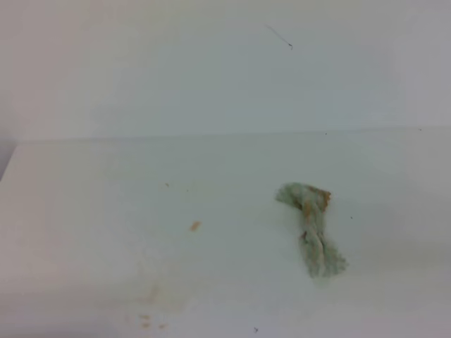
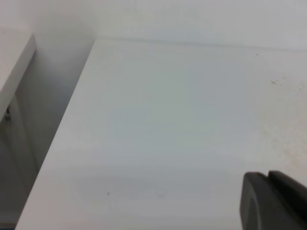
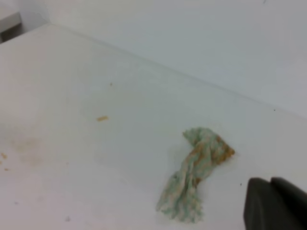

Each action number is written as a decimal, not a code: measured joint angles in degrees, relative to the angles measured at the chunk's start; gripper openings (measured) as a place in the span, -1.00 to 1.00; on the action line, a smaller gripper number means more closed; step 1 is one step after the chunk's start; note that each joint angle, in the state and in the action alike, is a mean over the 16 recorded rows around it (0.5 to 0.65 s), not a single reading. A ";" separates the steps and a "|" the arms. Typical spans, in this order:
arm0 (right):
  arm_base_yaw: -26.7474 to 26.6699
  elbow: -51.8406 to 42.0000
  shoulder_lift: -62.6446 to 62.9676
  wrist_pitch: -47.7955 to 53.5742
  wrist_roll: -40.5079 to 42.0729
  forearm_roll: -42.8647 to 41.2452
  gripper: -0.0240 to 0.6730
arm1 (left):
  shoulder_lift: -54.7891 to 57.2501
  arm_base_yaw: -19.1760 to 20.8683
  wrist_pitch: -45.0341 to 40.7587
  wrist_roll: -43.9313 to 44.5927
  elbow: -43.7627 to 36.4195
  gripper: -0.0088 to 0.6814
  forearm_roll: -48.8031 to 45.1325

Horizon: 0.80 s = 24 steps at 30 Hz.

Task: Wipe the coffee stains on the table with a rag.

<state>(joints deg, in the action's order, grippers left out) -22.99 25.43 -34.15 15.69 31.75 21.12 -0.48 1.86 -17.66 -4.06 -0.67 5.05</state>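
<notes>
Rag [image 1: 311,227] lying bunched on table [image 1: 84,211], right of coffee stains [image 1: 195,225], awaiting pickup; both grippers' jaw state impossible telling.

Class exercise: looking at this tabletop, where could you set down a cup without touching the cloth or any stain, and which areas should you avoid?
Bare table lies along the far edge by the wall, and at the left end. There is also room right of the rag. Avoid the near-left front, where pale coffee stains and a small orange spot sit, and the rag itself.
</notes>
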 joint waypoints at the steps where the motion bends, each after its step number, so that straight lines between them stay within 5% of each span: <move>1: -0.05 0.00 -0.01 0.21 -0.01 0.02 -0.93 | 0.09 0.01 -0.06 0.00 0.13 -0.98 0.00; 12: 3.06 -0.27 4.77 -0.77 1.90 -1.03 -0.93 | 0.19 0.01 -0.12 0.00 0.27 -0.98 0.03; 24: 22.56 -10.01 21.72 -4.60 -1.73 0.02 -0.93 | 0.00 0.00 0.00 0.00 0.00 -0.98 0.03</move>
<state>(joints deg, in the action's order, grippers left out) -0.43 15.42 -12.43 11.09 30.03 21.14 -0.48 1.86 -17.66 -4.06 -0.67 5.08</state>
